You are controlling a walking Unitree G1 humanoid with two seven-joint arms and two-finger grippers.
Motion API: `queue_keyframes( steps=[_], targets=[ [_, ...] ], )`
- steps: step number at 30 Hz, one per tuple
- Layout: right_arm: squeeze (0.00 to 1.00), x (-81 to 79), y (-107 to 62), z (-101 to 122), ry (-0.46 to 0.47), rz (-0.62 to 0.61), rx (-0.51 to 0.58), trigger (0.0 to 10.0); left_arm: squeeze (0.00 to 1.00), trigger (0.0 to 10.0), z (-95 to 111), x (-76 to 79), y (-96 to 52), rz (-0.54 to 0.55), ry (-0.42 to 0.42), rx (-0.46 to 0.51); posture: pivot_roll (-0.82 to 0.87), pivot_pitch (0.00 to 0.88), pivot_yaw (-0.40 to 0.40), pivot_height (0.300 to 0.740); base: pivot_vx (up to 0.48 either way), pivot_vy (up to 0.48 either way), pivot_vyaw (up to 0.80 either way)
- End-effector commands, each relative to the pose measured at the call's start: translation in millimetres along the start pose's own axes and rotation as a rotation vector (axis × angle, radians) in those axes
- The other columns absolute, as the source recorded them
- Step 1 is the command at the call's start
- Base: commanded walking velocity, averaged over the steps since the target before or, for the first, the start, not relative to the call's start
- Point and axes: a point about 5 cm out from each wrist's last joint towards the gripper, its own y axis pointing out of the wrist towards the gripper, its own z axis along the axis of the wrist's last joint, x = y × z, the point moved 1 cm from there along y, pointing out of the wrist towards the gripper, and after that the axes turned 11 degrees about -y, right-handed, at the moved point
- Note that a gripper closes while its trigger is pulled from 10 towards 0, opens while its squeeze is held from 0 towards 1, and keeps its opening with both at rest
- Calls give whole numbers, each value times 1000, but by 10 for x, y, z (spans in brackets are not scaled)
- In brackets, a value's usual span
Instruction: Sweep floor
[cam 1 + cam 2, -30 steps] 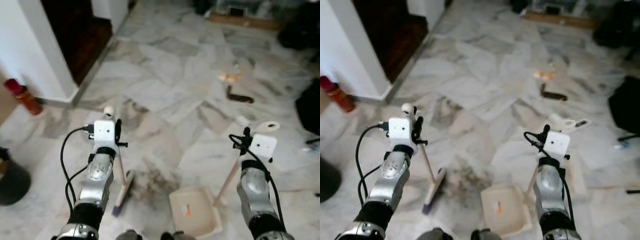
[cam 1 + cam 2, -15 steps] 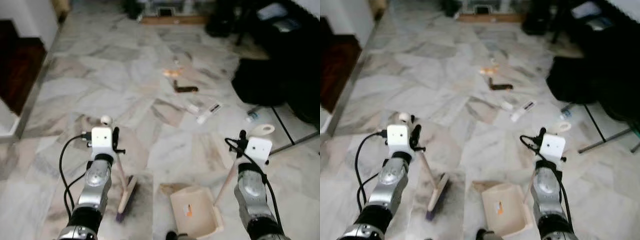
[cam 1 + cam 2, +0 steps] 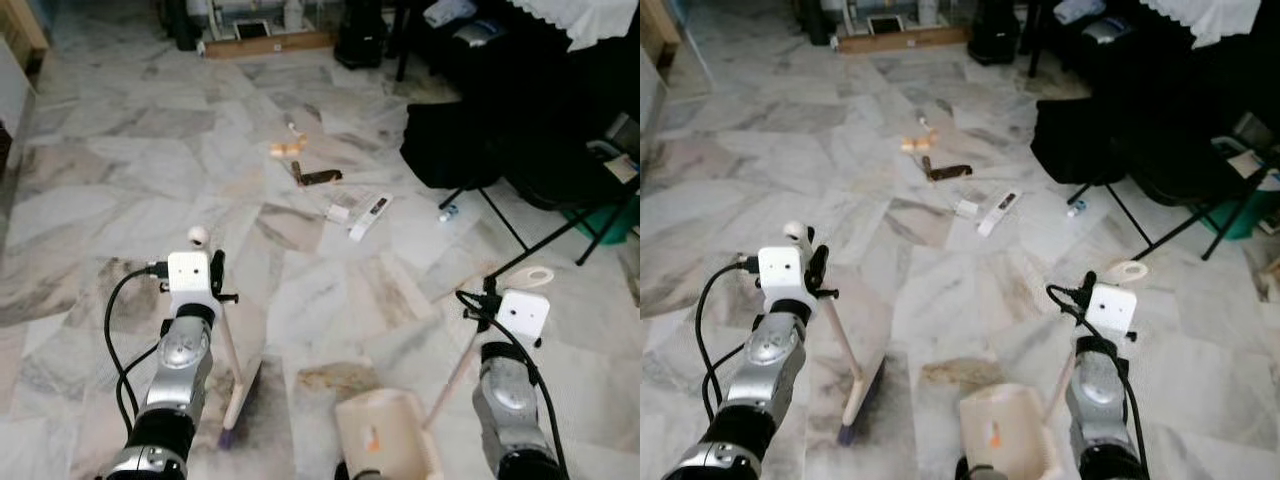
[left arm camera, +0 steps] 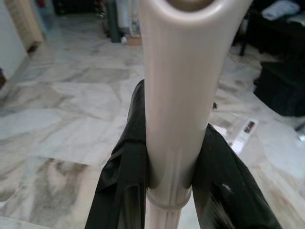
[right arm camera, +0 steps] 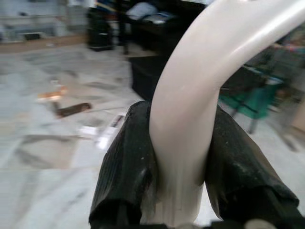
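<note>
Our left gripper (image 4: 169, 181) is clamped on the broom (image 3: 228, 368) handle, its head resting on the marble floor (image 3: 130, 210) just ahead of us. Our right gripper (image 5: 178, 179) is clamped on the dustpan (image 3: 385, 435) handle, the pan sitting low between our arms. Farther off we see litter (image 3: 315, 177): a brown scrap, an orange bit, white wrappers, near a black chair (image 3: 470, 150).

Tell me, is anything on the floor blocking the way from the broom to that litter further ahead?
Nothing visible does. The left gripper holds the broom and the right gripper the dustpan. Bare marble floor lies between them and the litter; the black chair stands off to the right.
</note>
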Motion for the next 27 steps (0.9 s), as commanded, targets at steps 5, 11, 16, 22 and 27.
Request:
queue_keyframes(
  steps=[5,11,16,22,27],
  targets=[
    [0,-26,67,158,4,-1,72,10000,0,10000,50,86,60,-33,-17,17,-3,81,10,740,322,0,0],
    [0,-34,60,133,-10,13,63,10000,0,10000,62,104,71,-39,-22,23,-8,67,7,740,376,0,0],
    [0,-35,58,142,4,12,68,10000,0,10000,49,121,69,-45,-26,23,-19,49,8,740,376,0,0],
    [0,-60,69,177,17,11,81,10000,0,10000,64,158,89,-56,-32,26,-22,31,11,740,375,0,0],
    [0,-63,72,201,24,11,93,10000,0,10000,68,174,92,-62,-33,29,-28,29,12,740,377,0,0]
  ],
)
